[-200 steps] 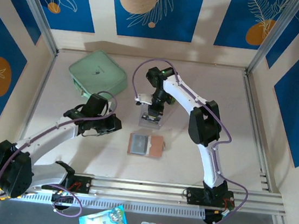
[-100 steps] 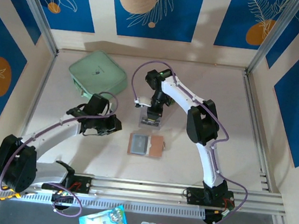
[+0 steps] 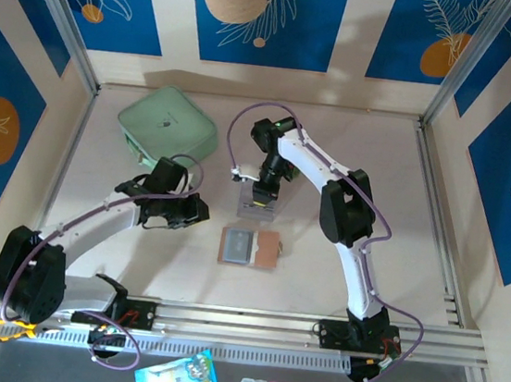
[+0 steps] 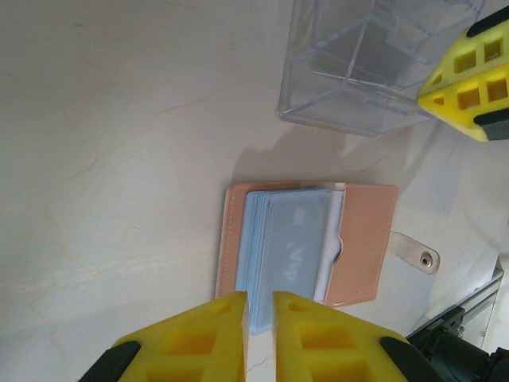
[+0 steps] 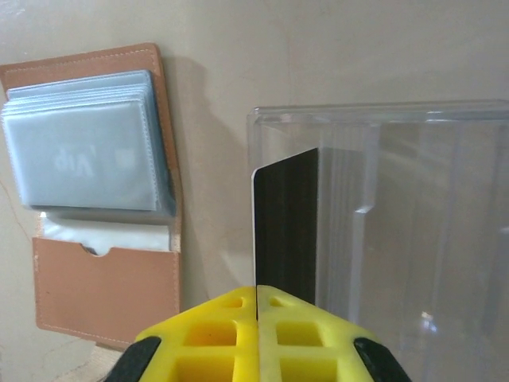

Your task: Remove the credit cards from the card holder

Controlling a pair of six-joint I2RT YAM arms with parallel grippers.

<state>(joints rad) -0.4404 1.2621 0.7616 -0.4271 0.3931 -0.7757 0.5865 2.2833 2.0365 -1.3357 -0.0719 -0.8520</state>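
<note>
surface: I see a pale table (image 3: 379, 169) | on it: open card holder (image 3: 250, 247), clear plastic box (image 3: 259, 205), mint-green case (image 3: 166, 131)

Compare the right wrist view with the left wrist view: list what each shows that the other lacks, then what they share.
Right wrist alone: a dark card, held by the right hand, standing on edge at the clear plastic box.

Left wrist alone: the left hand with a narrow gap between its fingers and nothing between them, hovering over the near end of the card holder, plus the holder's snap tab.

Both: the open tan card holder with its grey plastic sleeves marked "Vip", the clear box, the right hand's fingers, and the pale tabletop.
</note>
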